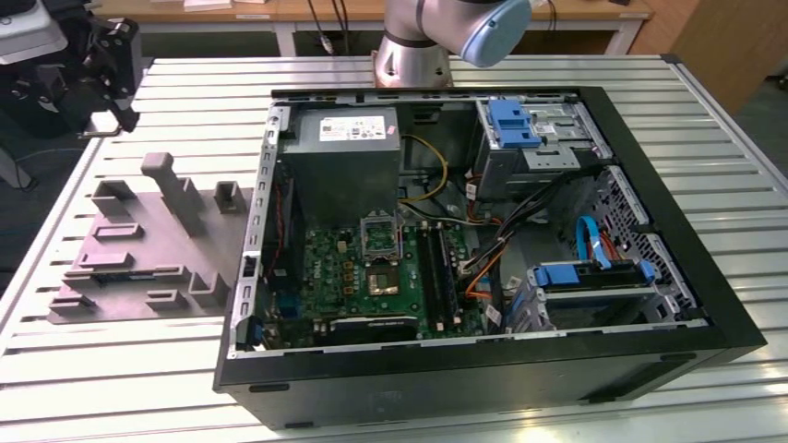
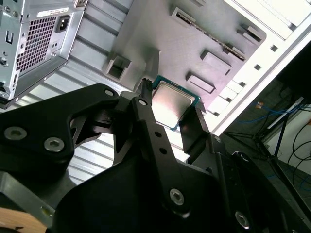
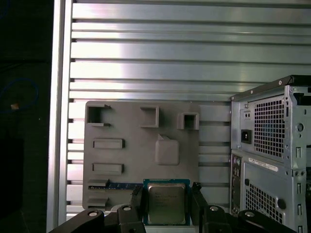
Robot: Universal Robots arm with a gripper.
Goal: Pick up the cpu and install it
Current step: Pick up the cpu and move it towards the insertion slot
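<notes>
1. Slatted aluminium table is seen beneath everything.
2. The cpu is held clamped, silvery top showing, between the black fingers of the gripper.
3. A grey moulded fixture is seen behind it, laid on the table.
4. An open computer case is stood beside the fixture.
5. In the exterior view, its socket is flanked by a grey power supply and cables.

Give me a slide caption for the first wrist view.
Gripper holds the cpu between its fingers over the grey fixture tray, computer case alongside.
</notes>
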